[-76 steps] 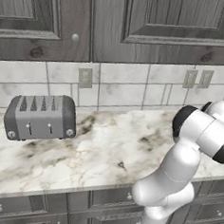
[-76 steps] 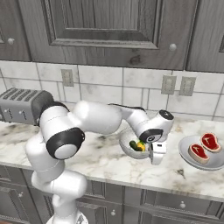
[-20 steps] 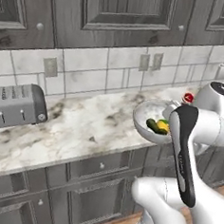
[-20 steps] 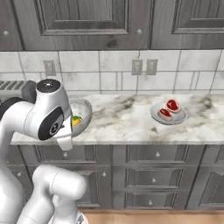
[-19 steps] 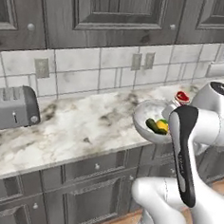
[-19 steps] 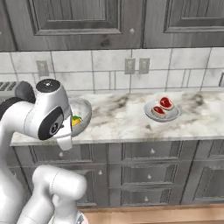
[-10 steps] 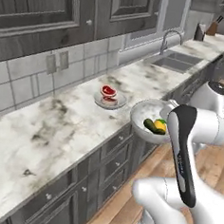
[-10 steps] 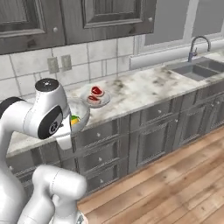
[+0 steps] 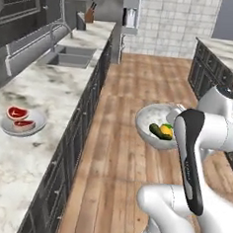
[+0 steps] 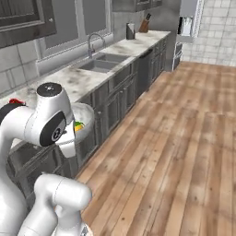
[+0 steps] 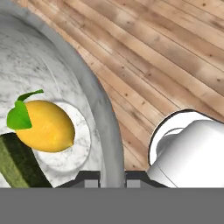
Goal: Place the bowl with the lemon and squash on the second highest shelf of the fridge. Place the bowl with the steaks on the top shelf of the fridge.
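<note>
My gripper (image 11: 112,176) is shut on the rim of a grey marbled bowl (image 11: 94,100), one finger inside and one outside. In the bowl lie a yellow lemon (image 11: 43,126) with a green leaf and a dark green squash (image 11: 17,164). The left base view shows this bowl (image 9: 150,118) held in the air over the wooden floor, beside my forearm. From the right base it (image 10: 86,114) hangs close to the counter front. The bowl with the steaks (image 9: 22,127) rests on the marble counter at the left, apart from my arm. The fridge's shelves are out of view.
A long marble counter (image 9: 51,88) with dark cabinets runs along the left, with a sink (image 9: 64,55), a faucet and a knife block (image 9: 89,18). A second counter (image 9: 225,53) stands at the right. Wooden floor (image 10: 184,120) lies open between them. A pale tiled wall ends the aisle.
The base has turned, so the whole picture has swung from facing the counter to looking down the aisle. The lemon and squash bowl stays in my shut gripper.
</note>
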Controlling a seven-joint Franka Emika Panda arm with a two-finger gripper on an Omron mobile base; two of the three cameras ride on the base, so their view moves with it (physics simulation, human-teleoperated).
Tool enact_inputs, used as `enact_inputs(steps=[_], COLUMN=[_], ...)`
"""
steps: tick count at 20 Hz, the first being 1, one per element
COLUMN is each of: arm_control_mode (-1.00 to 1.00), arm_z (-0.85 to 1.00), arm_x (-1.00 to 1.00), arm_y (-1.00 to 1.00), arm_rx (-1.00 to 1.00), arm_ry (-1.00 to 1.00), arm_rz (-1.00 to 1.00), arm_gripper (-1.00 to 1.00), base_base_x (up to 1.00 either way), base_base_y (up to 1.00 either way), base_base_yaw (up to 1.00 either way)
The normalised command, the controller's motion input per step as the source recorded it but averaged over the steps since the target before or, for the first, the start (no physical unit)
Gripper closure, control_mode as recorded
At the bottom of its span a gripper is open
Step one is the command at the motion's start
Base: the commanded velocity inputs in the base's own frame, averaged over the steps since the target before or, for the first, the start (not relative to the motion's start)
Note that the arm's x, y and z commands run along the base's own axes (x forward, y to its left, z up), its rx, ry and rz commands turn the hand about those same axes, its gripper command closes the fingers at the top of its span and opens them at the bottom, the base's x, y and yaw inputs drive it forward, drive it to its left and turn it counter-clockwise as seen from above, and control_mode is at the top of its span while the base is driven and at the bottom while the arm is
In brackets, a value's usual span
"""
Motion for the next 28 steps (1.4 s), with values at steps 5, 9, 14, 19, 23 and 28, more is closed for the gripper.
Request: enact_inputs(steps=[5, 9, 14, 19, 23, 28], arm_control_mode=[1.0, 1.0, 1.0, 1.0, 1.0, 1.0], arm_z=[0.0, 0.0, 0.0, 0.0, 0.0, 0.0], arm_x=[0.0, 0.0, 0.0, 0.0, 0.0, 0.0], arm_y=[0.0, 0.0, 0.0, 0.0, 0.0, 0.0], arm_rx=[0.0, 0.0, 0.0, 0.0, 0.0, 0.0], arm_ry=[0.0, 0.0, 0.0, 0.0, 0.0, 0.0], arm_rz=[0.0, 0.0, 0.0, 0.0, 0.0, 0.0], arm_gripper=[1.0, 1.0, 1.0, 1.0, 1.0, 1.0], base_base_x=[0.57, 1.0, 1.0, 1.0, 1.0, 1.0], base_base_y=[-0.4, -0.68, -0.36, -0.26, -0.24, -0.24], base_base_yaw=[-0.61, -0.29, -0.16, -0.09, -0.08, -0.07])
